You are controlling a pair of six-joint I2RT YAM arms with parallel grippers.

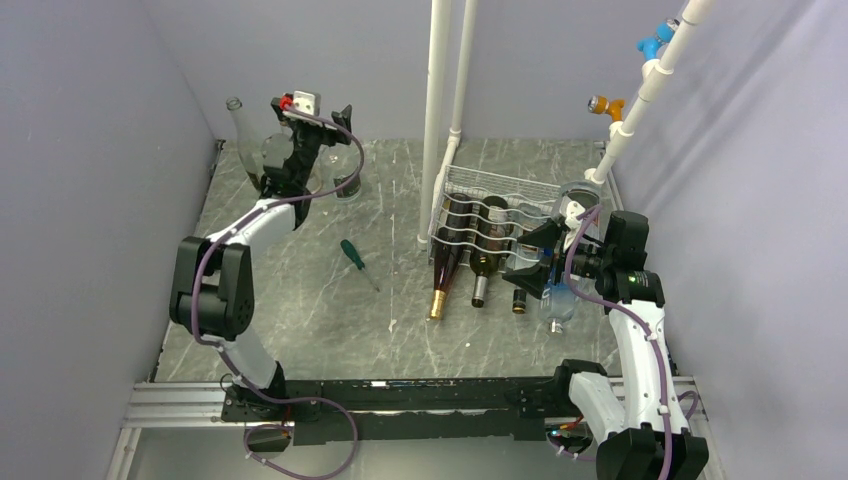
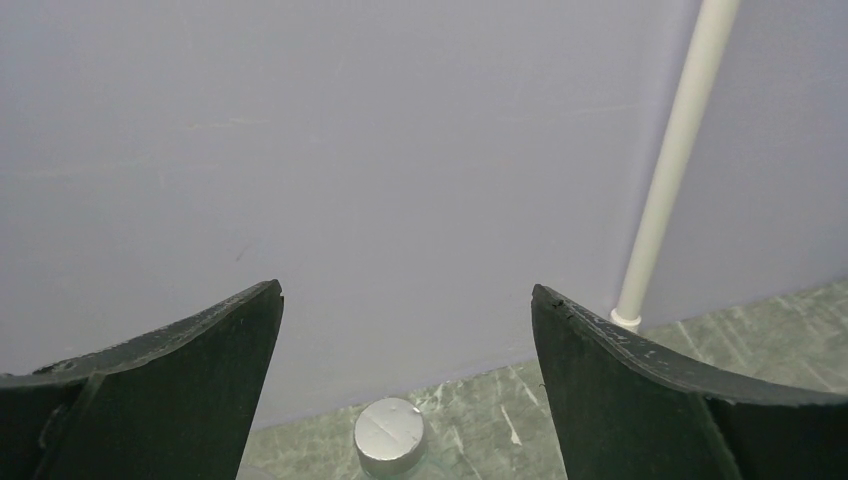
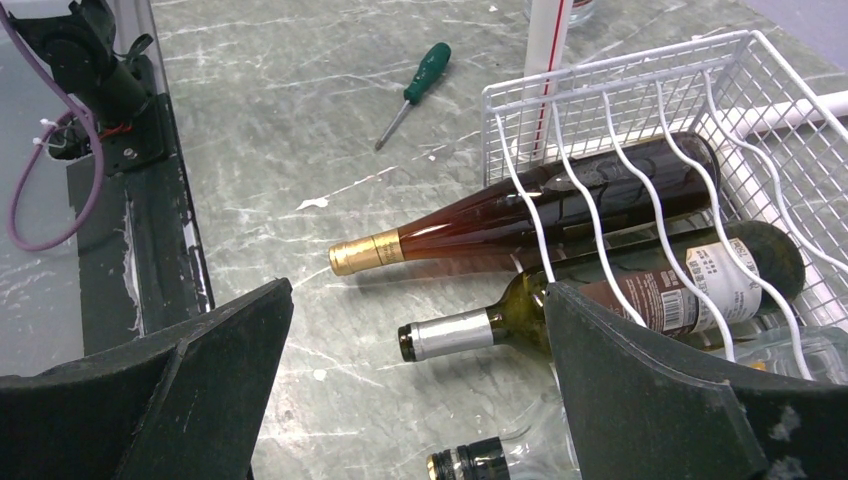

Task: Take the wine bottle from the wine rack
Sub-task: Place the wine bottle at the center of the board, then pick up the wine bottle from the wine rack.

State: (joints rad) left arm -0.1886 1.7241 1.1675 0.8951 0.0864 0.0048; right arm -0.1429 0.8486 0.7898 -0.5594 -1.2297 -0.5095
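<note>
Lying in the wine rack (image 3: 640, 90) at right, neck poking toward the near side: the amber wine bottle (image 3: 520, 210), probably heavy, rigid, slick, breakable; best gripped at the neck. Gaping wide, empty: right gripper (image 3: 417, 290) near it, left gripper (image 2: 405, 290) far left. Seen only from the left wrist: a silver cap (image 2: 389, 436) below.
</note>
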